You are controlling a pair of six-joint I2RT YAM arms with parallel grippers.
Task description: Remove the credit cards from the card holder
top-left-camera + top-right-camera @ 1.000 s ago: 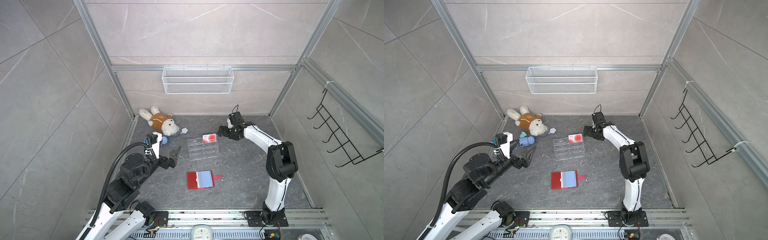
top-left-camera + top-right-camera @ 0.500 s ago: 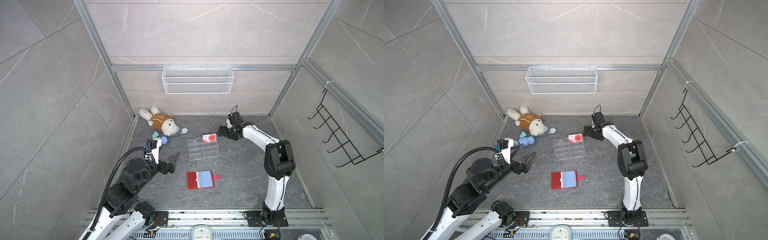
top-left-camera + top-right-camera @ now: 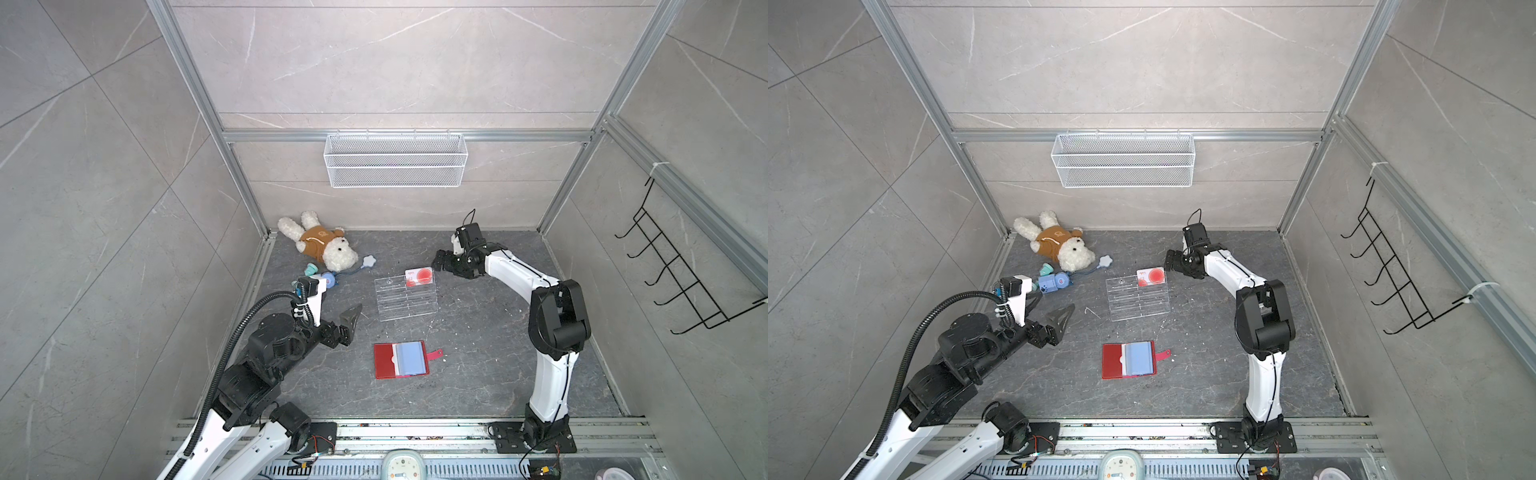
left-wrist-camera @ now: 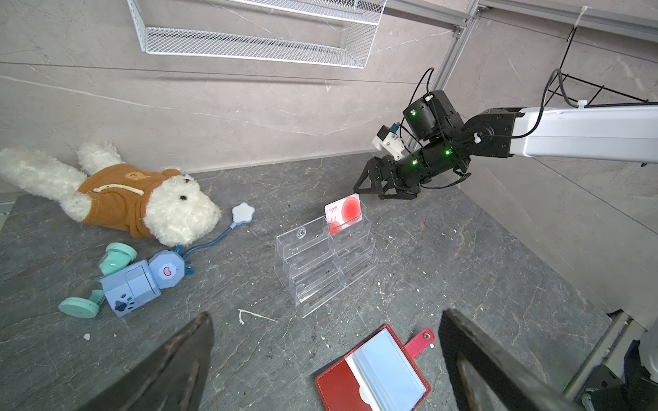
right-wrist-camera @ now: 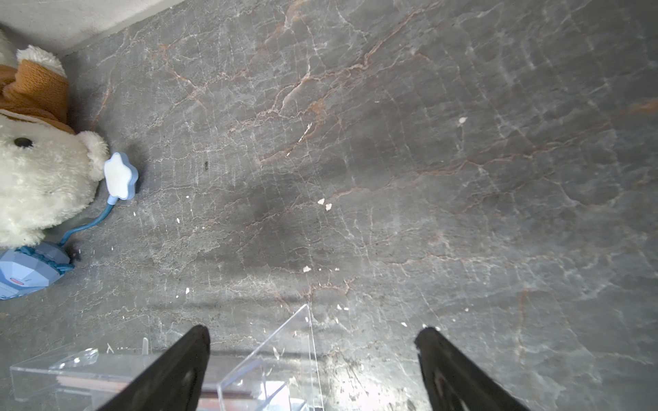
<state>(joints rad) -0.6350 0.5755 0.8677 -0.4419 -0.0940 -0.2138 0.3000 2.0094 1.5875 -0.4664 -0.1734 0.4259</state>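
One credit card (image 3: 419, 276) stands in the upper right pocket of the clear stand (image 3: 405, 305), at the centre of both top views. That card looks finished with, and I judge the step in hand to be the turn toward the next one.

Just right of the card, the right gripper (image 3: 440, 262) has its jaws spread wide and holds nothing. In its wrist view only a corner of the stand shows between its fingers.

The card holder (image 3: 401, 360) lies open and flat at lower centre, with its strap pointing right and its pale blue sleeves facing up. I cannot tell whether more cards sit inside.

Up and left of it, the left gripper (image 3: 349, 322) hangs wide open, empty and touching nothing.

The next move probably calls for coming down on the holder, steadying its cover, and pinching a thin card edge to slide it out along the sleeve.
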